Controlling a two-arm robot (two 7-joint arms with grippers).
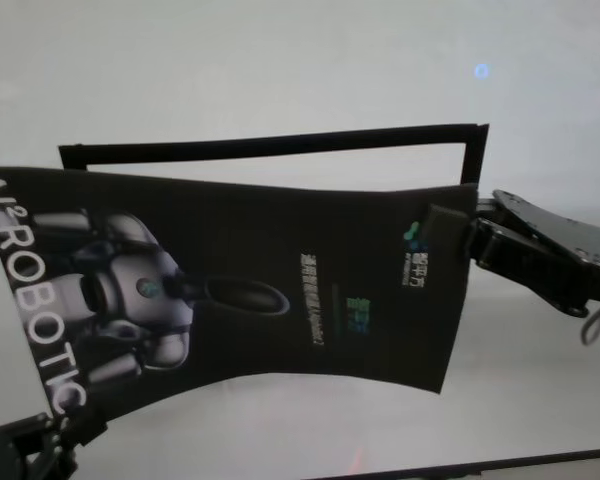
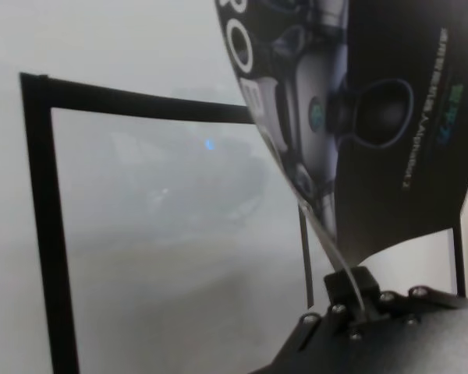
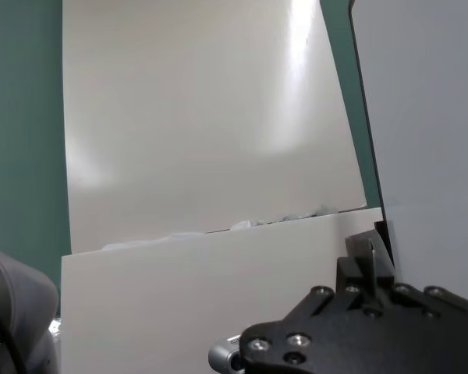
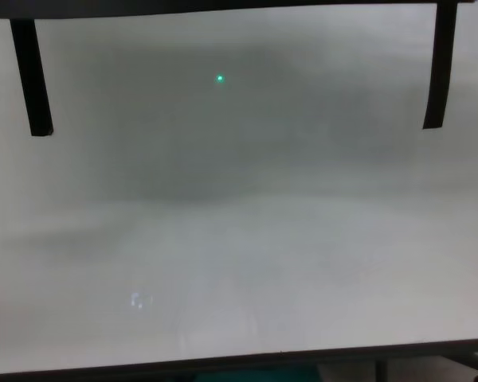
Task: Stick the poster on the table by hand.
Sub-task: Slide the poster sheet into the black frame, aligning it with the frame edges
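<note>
poster point(image 1: 280, 280): sagging above tape frame point(image 1: 280, 143), off tabletop point(image 1: 280, 60)
left gripper point(image 2: 351, 300): fingers pinch poster edge
right gripper point(image 1: 460, 235): fingers pinch opposite edge
advice: tension evenly, lower square inside frame

glossy black poster point(image 1: 280, 270) (thin, bowed), smooth glossy white table point(image 4: 239, 255)

Head and chest views both look down on the table point(image 4: 239, 239), chest view nearer.

Right gripper point(image 1: 450, 232): matte black, angular linked plates, flat square finger pad; a thin looped cable is seen behind it. Left gripper point(image 2: 349, 287): matte black housing, small silver screw heads set in rows. A grey rounded casing point(image 3: 15, 312) is seen in the right wrist view.
</note>
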